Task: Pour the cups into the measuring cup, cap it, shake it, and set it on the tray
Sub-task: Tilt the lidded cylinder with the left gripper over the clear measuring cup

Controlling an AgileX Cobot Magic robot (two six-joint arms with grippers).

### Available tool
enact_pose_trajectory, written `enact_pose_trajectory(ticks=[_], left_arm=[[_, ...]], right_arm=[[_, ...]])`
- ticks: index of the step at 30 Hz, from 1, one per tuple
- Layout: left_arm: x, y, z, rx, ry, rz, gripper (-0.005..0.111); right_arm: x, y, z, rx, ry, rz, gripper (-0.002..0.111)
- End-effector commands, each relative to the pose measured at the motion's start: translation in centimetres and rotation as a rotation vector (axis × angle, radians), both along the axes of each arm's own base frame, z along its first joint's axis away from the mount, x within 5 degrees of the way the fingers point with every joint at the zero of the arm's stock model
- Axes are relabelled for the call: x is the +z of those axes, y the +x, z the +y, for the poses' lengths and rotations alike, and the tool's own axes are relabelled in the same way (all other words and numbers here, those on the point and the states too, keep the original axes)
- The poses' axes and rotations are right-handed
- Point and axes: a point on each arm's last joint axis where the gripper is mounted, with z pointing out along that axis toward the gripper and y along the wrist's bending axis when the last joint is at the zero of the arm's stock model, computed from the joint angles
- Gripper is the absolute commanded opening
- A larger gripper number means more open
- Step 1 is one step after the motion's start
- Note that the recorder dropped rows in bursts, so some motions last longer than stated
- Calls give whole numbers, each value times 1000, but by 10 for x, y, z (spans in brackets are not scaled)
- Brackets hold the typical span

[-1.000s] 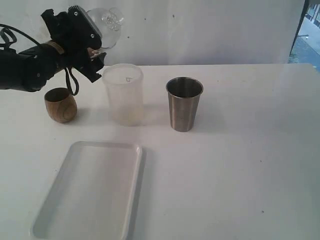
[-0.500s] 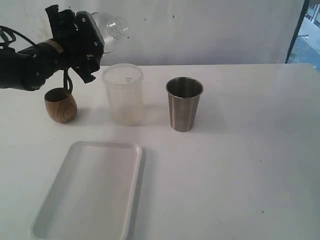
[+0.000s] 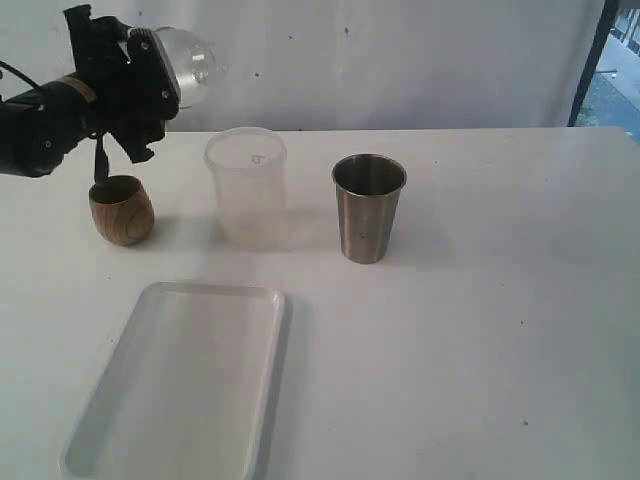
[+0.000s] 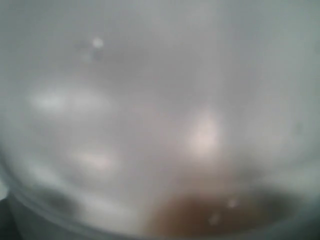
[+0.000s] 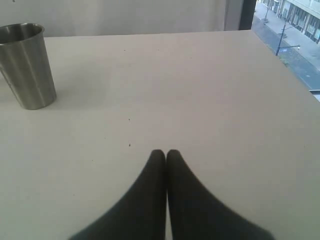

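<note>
Left gripper (image 3: pixel 150 72) holds the capped measuring cup aloft, left of the plastic cup (image 3: pixel 246 190).

The measuring cup is clear and rounded, catching bright glints. It is clamped around its body in widely spread jaws and tipped on its side, high above the wooden cup (image 3: pixel 121 209). Up close in the left wrist view it is only a pale blur. The plastic cup stands upright and uncapped on the table (image 3: pixel 480 330), between the wooden cup and the steel cup (image 3: pixel 368 207), touching neither. Its straight wall looks cloudy and see-through, with one small dark mark under the rim, and no scale can be made out. The white tray (image 3: pixel 150 291) lies in front of it, apart. The right gripper (image 5: pixel 166 155) is pinched together with nothing in it, low over bare table, well away from the steel cup.
</note>
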Motion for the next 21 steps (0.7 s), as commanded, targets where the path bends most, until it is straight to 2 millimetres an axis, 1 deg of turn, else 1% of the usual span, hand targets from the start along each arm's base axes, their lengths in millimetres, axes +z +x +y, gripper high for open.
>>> enact_pose_trajectory(ticks=[1,4,9,13,16,18,19,21], left_arm=[[1,4,-4,-48,118,-96,0],[-4,6,-5,-56,159,-116,0],[0,7,-5,-52,167,-195,0],[2,8,-5,-56,232,-216,0],[11,12,-3,-22,219,-237,0],[15,14,-2,-7,243,-254,0],[16,15,-2,-3,257,-259,0],[16,17,-3,-20,365,-241,0]], right_arm=[[0,0,0,-3,-4,-7,0],[0,0,0,-3,-4,-7,0],[0,0,0,-3,-4,-7,0],[0,0,0,-3,-4,-7,0],[0,0,0,-3,-4,-7,0],[0,0,0,-3,-4,-7,0],[0,0,0,-3,-4,-7,0],[0,0,0,-3,-4,-7,0]])
